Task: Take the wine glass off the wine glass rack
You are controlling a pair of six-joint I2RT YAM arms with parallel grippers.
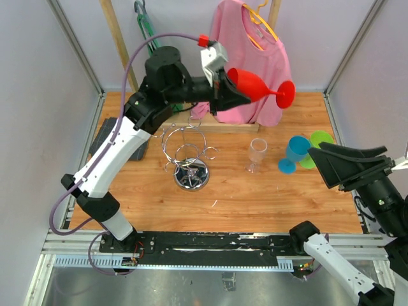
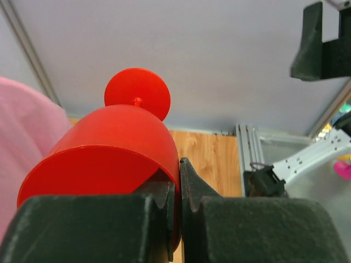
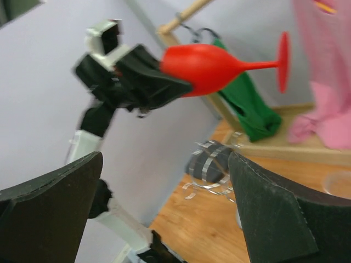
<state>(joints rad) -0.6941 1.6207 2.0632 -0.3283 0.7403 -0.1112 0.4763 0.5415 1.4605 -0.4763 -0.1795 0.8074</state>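
**High over the far side of the table, our red glass is off the rack**

Up in the air, the red wine glass lies on its side in our left gripper. Its bowl is at the gripper and its round foot points to the right. From the left wrist camera we see the glass close up. The two black jaws are squeezed tight on the thin wall of the bowl at its rim, with only that red wall between them. The glass hangs in front of a pink shirt at the far end.

Down below, a bit to the left and nearer to us, the wine glass rack stands on the wooden table. Its wire loops sit over a round shiny base. The red glass is well apart from it and does not touch it.

Right of the rack, a clear glass stands upright. Farther right, a blue glass and a green glass sit just beside each other. We cannot tell if they touch.

Our right gripper hangs over the right side of the table, near the blue and green glasses. Its jaws are spread wide and hold nothing. From its wrist camera we see the red glass up high, with a green cloth behind it.

Left of the rack, a dark pad lies by the left wall.
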